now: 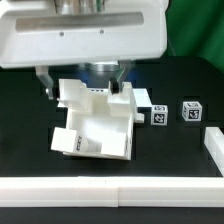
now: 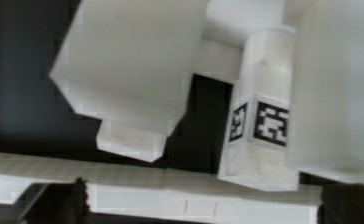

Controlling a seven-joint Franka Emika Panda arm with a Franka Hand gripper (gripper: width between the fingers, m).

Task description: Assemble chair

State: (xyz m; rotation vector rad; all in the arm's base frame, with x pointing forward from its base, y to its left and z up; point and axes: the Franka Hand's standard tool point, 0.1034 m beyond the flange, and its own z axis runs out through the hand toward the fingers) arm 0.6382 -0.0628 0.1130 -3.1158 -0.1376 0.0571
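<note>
The robot's pincer (image 1: pixel 84 88) is hovering spread wide over the half-built white chair (image 1: pixel 95 135) on the black table (image 1: pixel 25 120), seemingly straddling its top, where an off-centre squeeze risks shoving it askew or popping its tagged block (image 2: pixel 264 120) loose.

table (image 1: pixel 30 130): black | rail (image 1: pixel 60 190): long, white, across the foreground | backdrop (image 1: pixel 200 28): green

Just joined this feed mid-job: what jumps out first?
The big white hand, open, fills the top of the exterior view, hanging just over the partly built chair at the middle of the black table. Two small tagged cubes sit loose toward the exterior view's right. In the wrist view a tagged long block looms close.
</note>
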